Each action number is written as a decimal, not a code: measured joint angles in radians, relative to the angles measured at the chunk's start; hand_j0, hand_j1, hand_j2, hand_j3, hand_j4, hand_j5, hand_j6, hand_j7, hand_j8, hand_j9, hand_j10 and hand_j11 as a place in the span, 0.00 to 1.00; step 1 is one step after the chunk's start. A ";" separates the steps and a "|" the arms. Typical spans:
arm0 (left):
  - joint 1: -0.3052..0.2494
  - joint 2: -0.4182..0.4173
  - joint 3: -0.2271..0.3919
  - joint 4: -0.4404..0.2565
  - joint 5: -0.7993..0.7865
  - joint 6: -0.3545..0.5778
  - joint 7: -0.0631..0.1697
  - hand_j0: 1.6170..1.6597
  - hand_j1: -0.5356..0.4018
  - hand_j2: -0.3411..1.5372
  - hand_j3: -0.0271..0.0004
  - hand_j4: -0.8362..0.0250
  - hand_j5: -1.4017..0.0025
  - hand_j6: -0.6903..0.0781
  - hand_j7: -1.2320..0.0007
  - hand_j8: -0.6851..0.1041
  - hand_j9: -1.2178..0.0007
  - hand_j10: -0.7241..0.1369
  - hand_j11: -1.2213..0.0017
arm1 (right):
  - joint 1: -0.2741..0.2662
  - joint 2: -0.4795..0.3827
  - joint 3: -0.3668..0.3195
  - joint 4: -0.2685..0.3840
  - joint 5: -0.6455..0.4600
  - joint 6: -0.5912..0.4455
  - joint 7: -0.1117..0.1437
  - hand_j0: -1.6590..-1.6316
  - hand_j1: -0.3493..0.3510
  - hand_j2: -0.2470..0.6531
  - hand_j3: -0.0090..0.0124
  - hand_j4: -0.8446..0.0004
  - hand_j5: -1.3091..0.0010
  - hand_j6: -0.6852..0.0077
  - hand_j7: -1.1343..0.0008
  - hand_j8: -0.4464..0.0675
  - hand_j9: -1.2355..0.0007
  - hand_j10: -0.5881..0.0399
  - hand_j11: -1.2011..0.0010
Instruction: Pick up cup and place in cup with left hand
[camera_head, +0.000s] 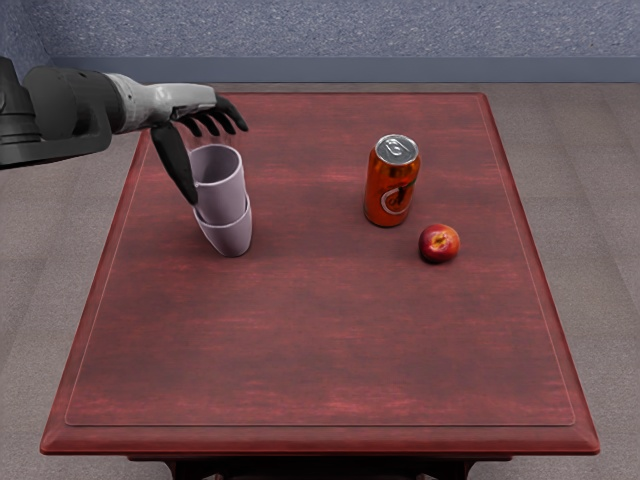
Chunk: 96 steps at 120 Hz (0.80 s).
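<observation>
Two pale lilac cups stand nested on the left part of the table: the upper cup (221, 184) sits inside the lower cup (231, 234), its open rim facing up. My left hand (212, 155) is at the upper cup's rim, its thumb hanging down along the cup's left side and the other fingers stretched out above and behind it. The fingers are spread and grasp nothing. Whether the thumb touches the cup, I cannot tell.
An orange soda can (389, 187) stands upright right of the table's middle. Just to its front right lies a red and yellow fruit (439, 243). The wooden table (320, 350) has a raised-looking border, with grey floor around it.
</observation>
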 joint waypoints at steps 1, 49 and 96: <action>0.001 0.000 0.000 0.000 0.000 0.001 0.000 0.95 0.65 0.22 0.99 0.69 0.77 0.61 0.74 0.59 0.74 0.56 0.74 | 0.000 0.000 0.000 0.000 0.000 0.000 0.000 0.04 0.00 0.27 0.42 1.00 1.00 0.99 1.00 0.87 1.00 0.94 1.00; 0.007 0.084 -0.057 0.113 -0.343 -0.018 0.000 0.96 0.89 0.19 0.99 0.92 0.96 0.84 0.95 0.81 0.95 0.79 0.95 | 0.000 0.000 0.000 0.000 0.000 0.000 0.000 0.04 0.00 0.27 0.42 1.00 1.00 0.99 1.00 0.87 1.00 0.94 1.00; 0.126 0.414 -0.095 0.163 -0.871 -0.335 0.000 0.96 0.93 0.18 0.99 0.95 0.99 0.88 0.98 0.85 0.98 0.82 0.98 | 0.000 0.000 0.000 0.000 0.000 0.000 0.000 0.04 0.00 0.27 0.42 1.00 1.00 0.99 1.00 0.87 1.00 0.94 1.00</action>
